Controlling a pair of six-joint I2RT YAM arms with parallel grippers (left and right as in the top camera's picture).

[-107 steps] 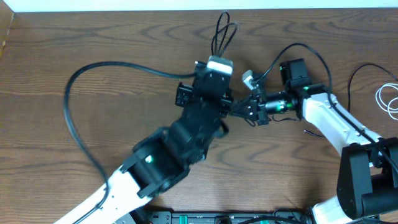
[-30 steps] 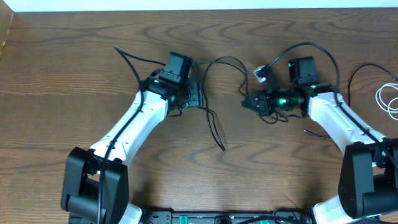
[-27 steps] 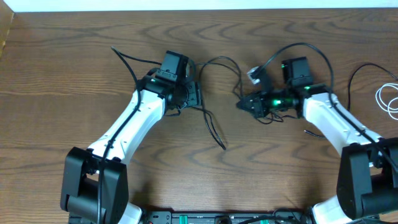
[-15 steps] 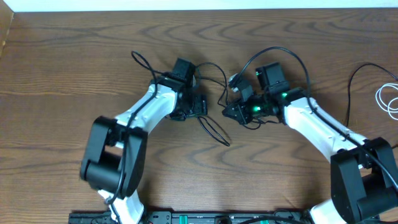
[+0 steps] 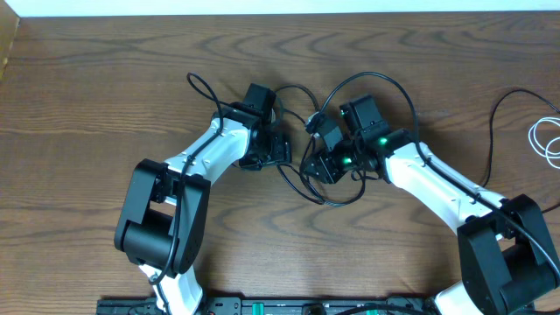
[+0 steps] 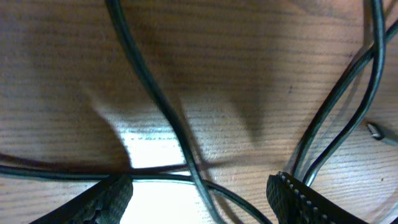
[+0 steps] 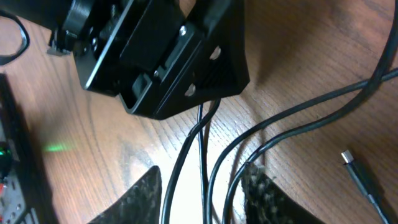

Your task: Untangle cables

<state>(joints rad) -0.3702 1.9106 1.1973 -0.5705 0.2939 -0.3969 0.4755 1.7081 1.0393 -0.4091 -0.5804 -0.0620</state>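
The black cable (image 5: pixel 324 202) lies in loose loops on the wooden table between my two grippers. My left gripper (image 5: pixel 282 150) is open and low over the table. In the left wrist view strands of the black cable (image 6: pixel 155 93) cross between its fingers, and a small plug end (image 6: pixel 380 132) lies at the right. My right gripper (image 5: pixel 313 166) faces the left one closely. The right wrist view shows its fingertips (image 7: pixel 140 199) apart with several black cable strands (image 7: pixel 298 127) running loose between them. A plug end (image 7: pixel 362 177) lies at the lower right. The white cable (image 5: pixel 544 140) sits coiled at the far right edge.
Another thin black cord (image 5: pixel 492 122) curves along the table's right side near the white coil. The left gripper's black body (image 7: pixel 155 56) fills the top of the right wrist view. A black equipment bar (image 5: pixel 306 307) runs along the front edge.
My right gripper has moved left, close to the left gripper, and its jaws have parted from shut. The black cable loop has shifted with it. The left gripper has swung slightly right.
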